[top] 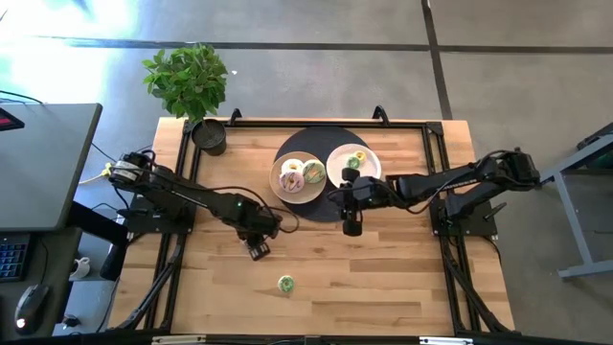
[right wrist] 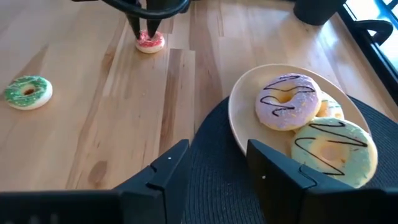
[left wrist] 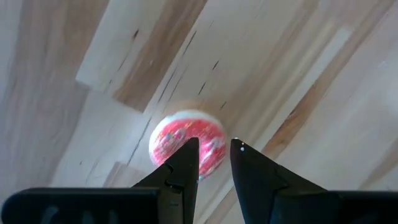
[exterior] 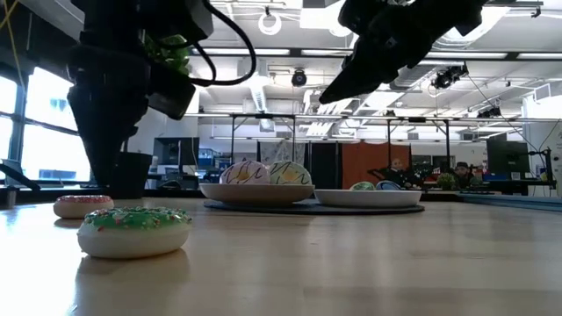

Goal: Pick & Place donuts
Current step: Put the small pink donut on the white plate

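Note:
A pink-iced mini donut (left wrist: 180, 134) lies flat on the wood table, also in the right wrist view (right wrist: 150, 42). My left gripper (left wrist: 214, 144) points down right over it, fingers a narrow gap apart. A green-iced mini donut (top: 285, 284) lies flat nearer the front edge. Three larger donuts, lilac (right wrist: 287, 101), green (right wrist: 334, 144) and white (right wrist: 328, 107), lie on a cream plate (right wrist: 239, 118). Mini donuts (top: 356, 159) lie on a white plate (top: 337, 172). My right gripper (right wrist: 217, 149) hangs open and empty over the dark mat (right wrist: 217, 186), beside the cream plate. My left gripper points down over the pink mini donut (right wrist: 150, 42), which lies on the table. I cannot tell whether its fingertips touch the donut.
Both plates stand on a round dark mat (top: 321, 209) at the table's far middle. A potted plant (top: 209, 137) stands at the far left corner. Bare wood lies along the near half of the table around the green mini donut.

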Robot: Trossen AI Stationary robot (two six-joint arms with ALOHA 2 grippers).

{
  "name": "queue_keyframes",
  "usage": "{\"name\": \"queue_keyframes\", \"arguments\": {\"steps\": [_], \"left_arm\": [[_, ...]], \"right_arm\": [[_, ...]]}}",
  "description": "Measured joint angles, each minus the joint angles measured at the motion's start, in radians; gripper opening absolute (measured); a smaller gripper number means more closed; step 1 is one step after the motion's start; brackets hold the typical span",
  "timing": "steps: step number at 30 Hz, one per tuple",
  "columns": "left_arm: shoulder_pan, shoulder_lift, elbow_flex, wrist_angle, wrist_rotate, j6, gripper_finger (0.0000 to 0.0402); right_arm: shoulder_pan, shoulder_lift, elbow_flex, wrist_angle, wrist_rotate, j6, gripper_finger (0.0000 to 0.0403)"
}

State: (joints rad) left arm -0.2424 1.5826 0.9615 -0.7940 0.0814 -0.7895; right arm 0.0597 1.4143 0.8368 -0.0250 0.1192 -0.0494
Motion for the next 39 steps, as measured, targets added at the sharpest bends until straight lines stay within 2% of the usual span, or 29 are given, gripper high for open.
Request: {"name": "queue_keyframes", "arguments": {"steps": [9, 15, 20, 26, 33, 39], "left_arm": [[0.000, 0.000, 0.000, 0.010, 0.016, 0.055, 0.0090], [0.000, 0.028, -0.002, 0.009, 0.023, 0.024, 0.0090], [0.000, 0.086, -0.031, 0.065, 0.089, 0.023, 0.0090], [0.008, 0.118, -0.022, 0.065, 0.070, -0.035, 0.0086], [0.029, 0.097, 0.091, 0.073, 0.012, 0.026, 0.0011], [0.102, 0.100, 0.264, 0.083, -0.084, 0.204, 0.0023]], "right_arm": [[0.000, 0.000, 0.000, -0.005, -0.002, 0.000, 0.0156], [0.000, 0.000, 0.000, -0.023, -0.002, 0.000, 0.0154], [0.000, 0.000, 0.000, -0.039, -0.003, 0.009, 0.0157], [0.000, -0.001, 0.000, -0.061, 0.009, 0.026, 0.0154], [0.000, -0.062, 0.000, -0.198, 0.061, 0.058, 0.0147], [0.000, -0.184, 0.000, -0.449, 0.073, 0.218, 0.0149]]}}
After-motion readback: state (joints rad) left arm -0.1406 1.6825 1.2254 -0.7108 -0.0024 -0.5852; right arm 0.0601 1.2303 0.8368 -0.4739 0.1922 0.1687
